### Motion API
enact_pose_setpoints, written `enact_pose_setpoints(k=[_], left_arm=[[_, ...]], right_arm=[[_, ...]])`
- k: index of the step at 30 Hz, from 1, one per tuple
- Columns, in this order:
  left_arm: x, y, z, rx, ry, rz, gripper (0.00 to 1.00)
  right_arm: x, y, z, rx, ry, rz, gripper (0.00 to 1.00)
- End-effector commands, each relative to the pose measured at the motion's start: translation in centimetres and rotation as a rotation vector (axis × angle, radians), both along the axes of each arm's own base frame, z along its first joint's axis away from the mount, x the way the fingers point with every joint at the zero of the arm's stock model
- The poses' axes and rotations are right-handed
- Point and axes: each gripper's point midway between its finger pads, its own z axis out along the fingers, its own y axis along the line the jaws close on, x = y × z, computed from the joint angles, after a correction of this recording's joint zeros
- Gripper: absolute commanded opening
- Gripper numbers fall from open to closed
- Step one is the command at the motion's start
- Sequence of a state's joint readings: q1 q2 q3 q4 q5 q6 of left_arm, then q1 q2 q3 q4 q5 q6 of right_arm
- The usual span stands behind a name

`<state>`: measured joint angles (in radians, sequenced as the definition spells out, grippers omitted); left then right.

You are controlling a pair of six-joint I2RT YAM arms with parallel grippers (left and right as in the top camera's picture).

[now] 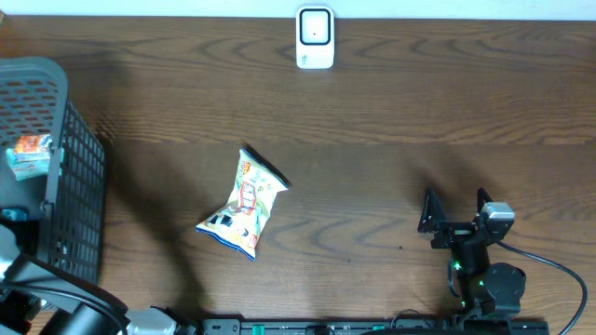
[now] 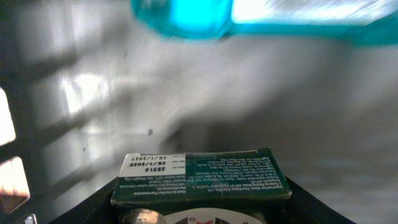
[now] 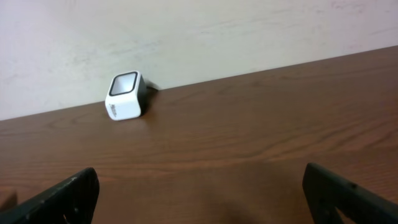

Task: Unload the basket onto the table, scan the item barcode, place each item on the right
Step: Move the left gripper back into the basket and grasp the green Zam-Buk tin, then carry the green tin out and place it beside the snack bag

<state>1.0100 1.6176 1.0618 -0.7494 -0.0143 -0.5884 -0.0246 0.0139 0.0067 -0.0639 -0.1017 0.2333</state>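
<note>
In the left wrist view a dark green box [image 2: 199, 174] with small white print lies between my left gripper's [image 2: 200, 202] dark fingers, which sit against both of its sides, inside the grey basket [image 1: 79, 158]. Overhead, that gripper is hidden in the basket. A teal packet [image 2: 261, 18] shows blurred above the box. The white barcode scanner [image 1: 315, 38] stands at the table's far edge, also seen as the scanner [image 3: 124, 96] in the right wrist view. My right gripper [image 1: 456, 212] rests open at the near right, with nothing between its fingers [image 3: 62, 196].
A colourful snack bag [image 1: 244, 205] lies flat mid-table. An orange and teal packet [image 1: 30, 154] lies in the basket. The left arm's base [image 1: 56, 307] sits at the near left corner. A pale wall [image 3: 186, 31] backs the table.
</note>
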Motion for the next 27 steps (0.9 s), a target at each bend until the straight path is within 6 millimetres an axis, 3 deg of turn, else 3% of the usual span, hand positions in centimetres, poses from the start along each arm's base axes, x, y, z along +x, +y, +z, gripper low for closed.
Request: enact_pose_setpoints(k=[1,6,12,19,24,27], left_arm=[[1.7,1.6,4.9,0.090,-0.092,-0.021,0.63],[2.1,2.2,8.1,0.168,-0.139,-0.022,0.63],[2.5,2.2,10.0,0.213,-0.185,-0.028,0.63],[6.0,1.5,19.5,0.319,-0.497,-0.055,0.63],[8.1,-1.3,25.9,0.333,-0.769,-0.102,0.63],[9.2,-3.8,27.6,0.291,-0.865,-0.158,0.62]], right_arm=[[0.0,0.2,-0.1,-0.002,0.002,0.012,0.99],[0.0,0.2,-0.1,-0.002,0.002,0.012,0.99],[0.0,0.2,-0.1,-0.002,0.002,0.012,0.99],[0.0,0.2,-0.1,-0.002,0.002,0.012,0.99],[0.0,0.2,-0.1,-0.002,0.002,0.012,0.99],[0.0,0.2,-0.1,-0.002,0.002,0.012,0.99]])
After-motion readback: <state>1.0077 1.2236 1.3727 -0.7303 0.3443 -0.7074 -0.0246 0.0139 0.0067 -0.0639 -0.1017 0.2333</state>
